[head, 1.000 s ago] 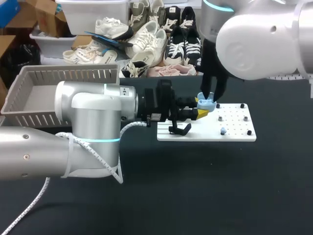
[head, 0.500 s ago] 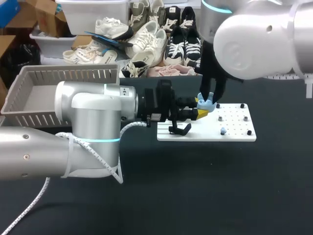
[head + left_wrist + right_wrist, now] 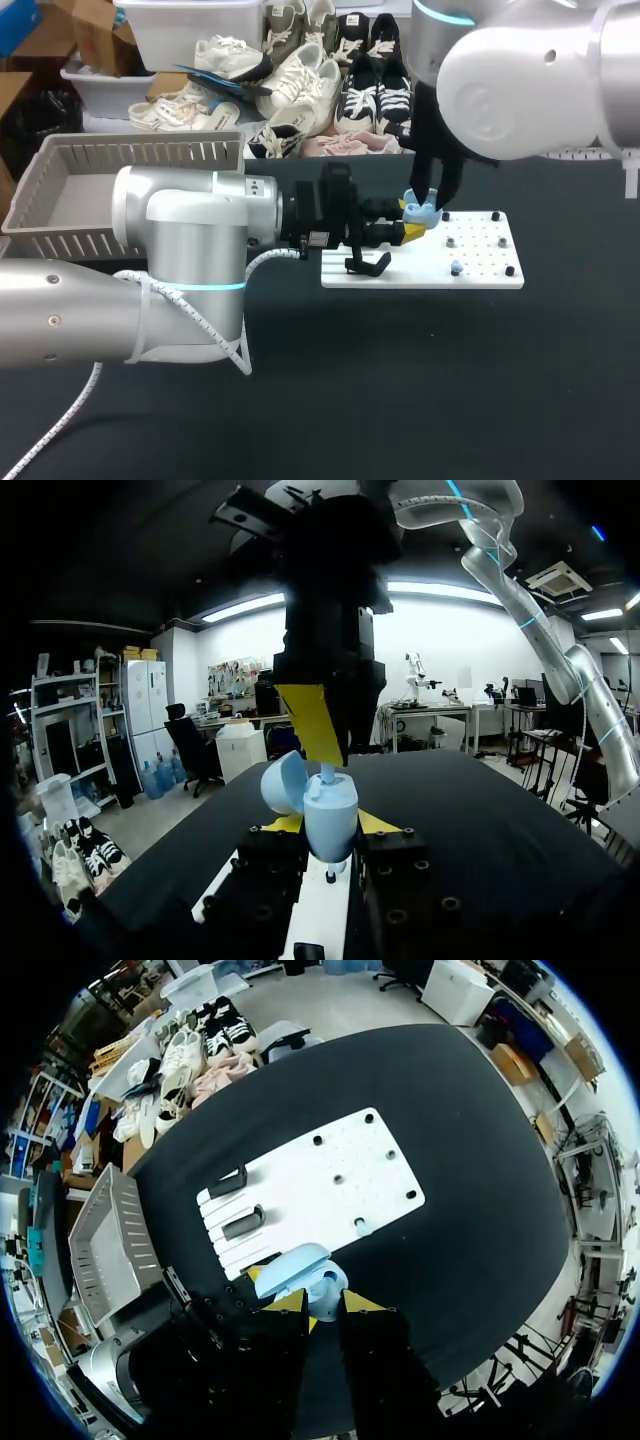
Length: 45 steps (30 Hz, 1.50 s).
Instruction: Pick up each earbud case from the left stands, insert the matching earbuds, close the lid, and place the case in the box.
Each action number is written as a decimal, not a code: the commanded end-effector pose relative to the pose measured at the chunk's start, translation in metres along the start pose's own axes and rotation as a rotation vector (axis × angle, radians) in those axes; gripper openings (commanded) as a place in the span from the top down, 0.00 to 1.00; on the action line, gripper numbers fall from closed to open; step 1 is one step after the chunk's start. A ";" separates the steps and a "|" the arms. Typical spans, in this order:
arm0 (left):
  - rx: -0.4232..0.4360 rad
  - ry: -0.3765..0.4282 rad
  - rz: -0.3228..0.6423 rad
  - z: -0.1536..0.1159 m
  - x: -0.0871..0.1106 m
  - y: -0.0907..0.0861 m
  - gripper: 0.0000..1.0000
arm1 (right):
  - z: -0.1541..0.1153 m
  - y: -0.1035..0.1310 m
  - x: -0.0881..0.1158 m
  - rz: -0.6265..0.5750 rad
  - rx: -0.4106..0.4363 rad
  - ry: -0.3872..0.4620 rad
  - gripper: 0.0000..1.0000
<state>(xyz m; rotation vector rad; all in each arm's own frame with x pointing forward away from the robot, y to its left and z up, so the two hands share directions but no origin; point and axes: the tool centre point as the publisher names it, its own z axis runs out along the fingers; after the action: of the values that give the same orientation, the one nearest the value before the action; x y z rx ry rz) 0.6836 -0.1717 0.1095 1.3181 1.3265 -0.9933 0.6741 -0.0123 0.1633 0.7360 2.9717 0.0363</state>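
Above the right hand [image 3: 425, 203], the right arm's bulky white joint [image 3: 530, 80] has edged slightly toward the left side.

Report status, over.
Left gripper shut on open earbud case. Right gripper directly above it, nearly shut. One earbud on the white board.

Bright, even light comes from overhead; the dark surface [image 3: 420, 400] around the jaws takes barely any shadow. The white plate [image 3: 485, 268] below them seems nearly washed out, and soft glare sits on the right arm's shell [image 3: 530, 90].

Black stands [image 3: 368, 265] block board [image 3: 485, 268] left; right part open (low pegs [image 3: 452, 242]).
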 end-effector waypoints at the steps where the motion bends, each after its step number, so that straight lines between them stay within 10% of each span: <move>1: -0.003 -0.002 0.001 0.000 0.000 -0.001 1.00 | -0.001 -0.001 -0.001 0.003 0.003 -0.001 1.00; 35: -0.003 -0.002 0.001 0.000 0.000 -0.001 1.00 | 0.012 0.001 0.003 0.007 0.004 0.033 1.00; 39: -0.003 -0.002 0.001 0.000 0.000 -0.001 1.00 | 0.009 0.002 0.004 -0.002 0.018 0.014 0.58; 45: -0.003 -0.002 0.001 0.000 0.000 -0.001 1.00 | 0.003 -0.001 0.007 -0.006 0.013 0.004 0.55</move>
<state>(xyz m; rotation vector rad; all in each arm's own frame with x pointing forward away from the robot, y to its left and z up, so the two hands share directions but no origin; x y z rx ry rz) 0.6833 -0.1716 0.1096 1.3184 1.3258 -0.9940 0.6716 -0.0089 0.1573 0.7263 2.9885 0.0193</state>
